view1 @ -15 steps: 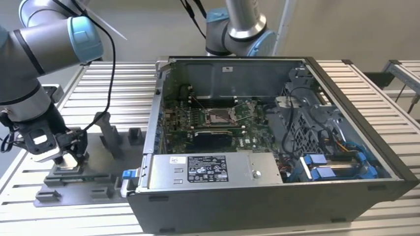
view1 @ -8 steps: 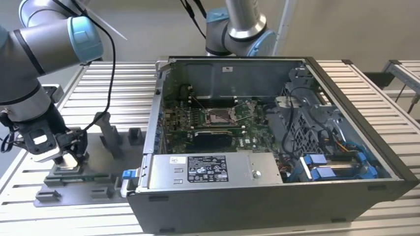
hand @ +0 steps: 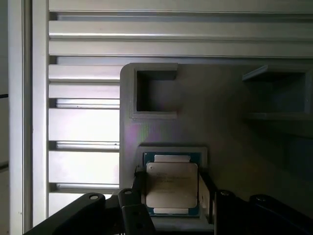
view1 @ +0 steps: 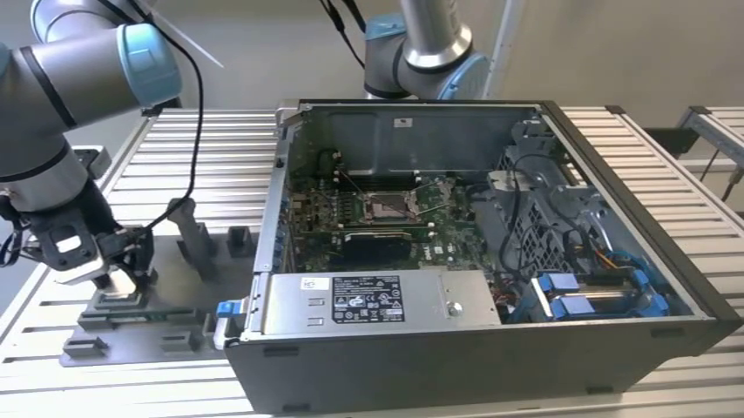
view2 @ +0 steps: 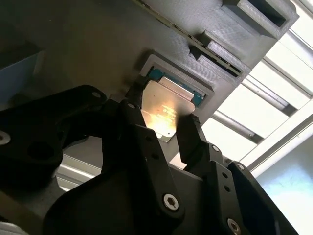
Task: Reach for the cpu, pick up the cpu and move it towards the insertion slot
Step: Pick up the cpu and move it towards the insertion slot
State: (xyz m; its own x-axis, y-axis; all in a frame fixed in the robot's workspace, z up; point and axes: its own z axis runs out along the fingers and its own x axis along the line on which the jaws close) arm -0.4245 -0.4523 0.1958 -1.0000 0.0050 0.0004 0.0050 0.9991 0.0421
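cpu (hand: pixel 171 188) lies flat, silver face up, in a square recess of the grey plastic fixture (hand: pixel 220 122). in both wrist views the black end effector (hand: pixel 171 181) is clamped on it, one finger (view2: pixel 188 132) against each of two opposite edges. in the exterior view the end effector (view1: pixel 117 270) is down at the fixture (view1: pixel 152 318) on the slatted desk (view1: pixel 198 148), at the exterior view's left. the insertion slot (view1: pixel 384 206) sits well apart, on the green board inside the open computer case (view1: pixel 465 357), its metal frame around a brownish centre.
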